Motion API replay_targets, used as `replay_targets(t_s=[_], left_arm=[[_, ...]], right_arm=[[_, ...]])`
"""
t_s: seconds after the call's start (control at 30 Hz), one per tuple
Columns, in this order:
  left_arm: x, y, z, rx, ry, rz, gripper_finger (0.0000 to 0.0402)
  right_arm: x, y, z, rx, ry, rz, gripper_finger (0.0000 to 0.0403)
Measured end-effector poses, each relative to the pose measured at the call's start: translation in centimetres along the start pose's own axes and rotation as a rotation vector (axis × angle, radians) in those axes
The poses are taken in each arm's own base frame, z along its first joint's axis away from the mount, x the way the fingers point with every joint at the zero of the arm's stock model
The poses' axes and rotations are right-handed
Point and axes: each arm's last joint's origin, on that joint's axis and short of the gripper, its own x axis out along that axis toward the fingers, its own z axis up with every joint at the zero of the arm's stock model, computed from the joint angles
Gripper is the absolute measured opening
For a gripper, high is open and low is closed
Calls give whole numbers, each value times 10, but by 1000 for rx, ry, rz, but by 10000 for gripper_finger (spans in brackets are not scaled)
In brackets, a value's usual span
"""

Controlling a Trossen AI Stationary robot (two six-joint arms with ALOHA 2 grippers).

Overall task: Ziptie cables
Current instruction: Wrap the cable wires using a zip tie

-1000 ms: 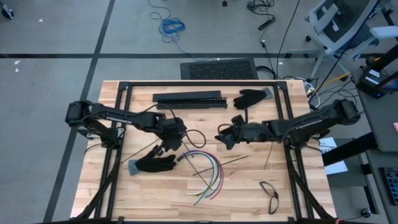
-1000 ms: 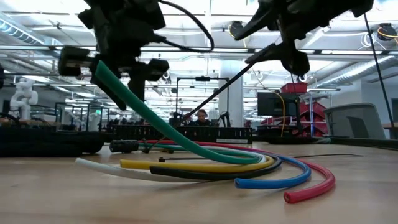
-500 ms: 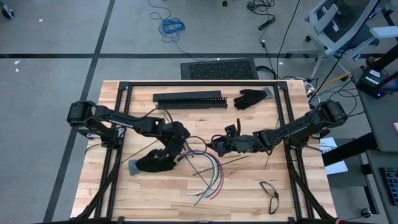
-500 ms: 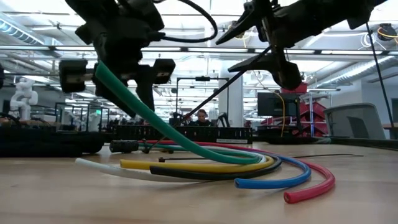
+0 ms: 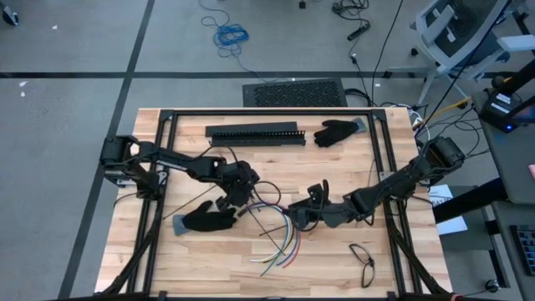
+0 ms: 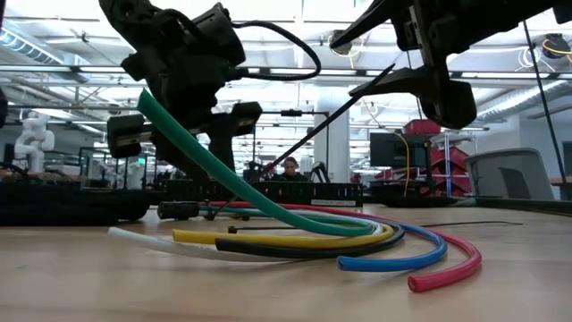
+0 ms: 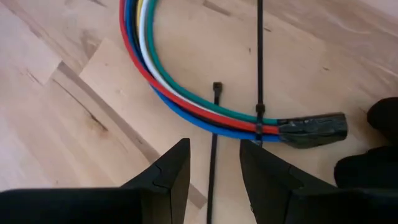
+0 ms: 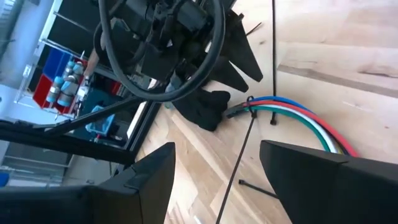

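Right gripper [image 5: 294, 215] has swung from the centre of the wooden desk [image 5: 209, 267] onto the curved bundle of thin coloured cables [image 5: 284, 238] lying mid-desk toward the front edge. Its fingers are spread and empty. Left gripper [image 5: 230, 199] is released, straddling a thin black ziptie strip [image 7: 214, 143]. Tying likely next.

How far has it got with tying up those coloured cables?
Early on. The cables are taped together at one end, and one zip tie crosses them beside the black tape; whether cinched I cannot tell. The left gripper and right gripper hover open above the bundle. A second tie lies loose, and the far ends are unbound.
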Motion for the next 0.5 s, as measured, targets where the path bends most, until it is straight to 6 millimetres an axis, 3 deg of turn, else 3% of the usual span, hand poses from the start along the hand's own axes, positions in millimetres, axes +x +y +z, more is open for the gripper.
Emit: replay_targets(t_s=[0.27, 0.5], left_arm=[[0, -14, 6, 9, 19, -96, 127], [0, -11, 5, 29, 17, -74, 101]], right_arm=[[0, -1, 0, -10, -6, -6, 231], [0, 0, 1, -4, -10, 4, 231]])
